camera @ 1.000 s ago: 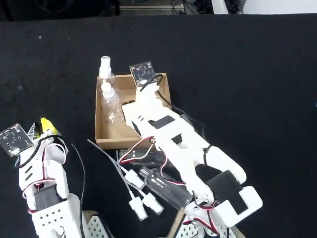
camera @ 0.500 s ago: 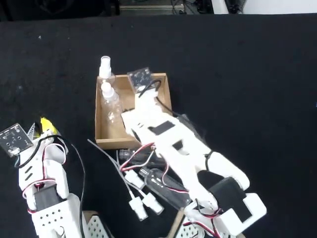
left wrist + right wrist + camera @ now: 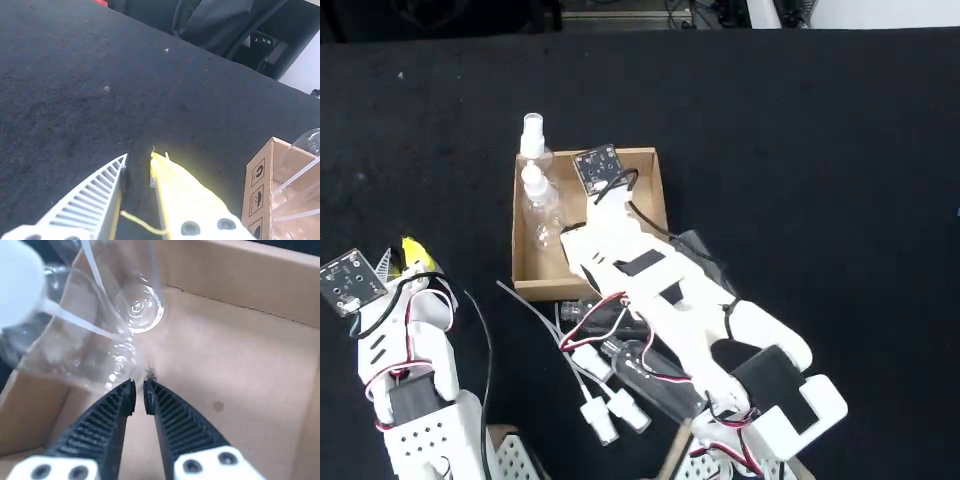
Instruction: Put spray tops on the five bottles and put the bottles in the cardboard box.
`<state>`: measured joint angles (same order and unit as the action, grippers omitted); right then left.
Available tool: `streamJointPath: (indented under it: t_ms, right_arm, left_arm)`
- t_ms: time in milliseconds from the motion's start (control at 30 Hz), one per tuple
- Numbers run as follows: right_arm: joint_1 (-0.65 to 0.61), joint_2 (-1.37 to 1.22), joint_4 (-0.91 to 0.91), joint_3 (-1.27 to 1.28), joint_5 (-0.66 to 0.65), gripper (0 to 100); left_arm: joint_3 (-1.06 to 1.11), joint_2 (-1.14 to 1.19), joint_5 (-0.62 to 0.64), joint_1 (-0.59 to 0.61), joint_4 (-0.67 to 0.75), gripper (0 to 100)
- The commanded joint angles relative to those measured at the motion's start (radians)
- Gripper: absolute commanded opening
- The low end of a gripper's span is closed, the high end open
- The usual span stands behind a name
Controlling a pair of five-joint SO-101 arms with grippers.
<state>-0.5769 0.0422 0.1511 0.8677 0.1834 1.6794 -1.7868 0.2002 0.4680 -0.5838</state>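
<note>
standing bottles beside right end effector

Cardboard box: one. Capped bottles standing in it: two. Loose spray tops on table: three. Uncapped bottles lying there: three discernible, partly hidden. Robot arms: two.

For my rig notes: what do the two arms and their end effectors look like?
The left arm and right arm are white, with red and black cables and a dark square board at the wrist. The left end effector has one white ribbed finger and one yellow; the right end effector has two black ribbed fingers.
</note>
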Motion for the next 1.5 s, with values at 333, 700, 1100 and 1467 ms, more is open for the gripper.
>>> streamJointPath:
  t_ms: [333, 700, 1100, 1467]
  right_arm:
    - [-0.011, 0.018, -0.026, -0.079, 0.003, 1.1]
    - [-0.057, 0.137, 0.186, -0.067, 0.011, 1.5]
    - [-0.094, -0.012, -0.003, -0.091, 0.011, 1.1]
    - [-0.092, -0.025, -0.058, -0.087, 0.008, 1.1]
  left_arm:
    - [0.022, 0.003, -0.003, -0.012, -0.003, 6]
    - [0.022, 0.003, -0.003, -0.012, -0.003, 6]
    - [0.022, 0.003, -0.003, -0.012, -0.003, 6]
    - [0.022, 0.003, -0.003, -0.012, -0.002, 6]
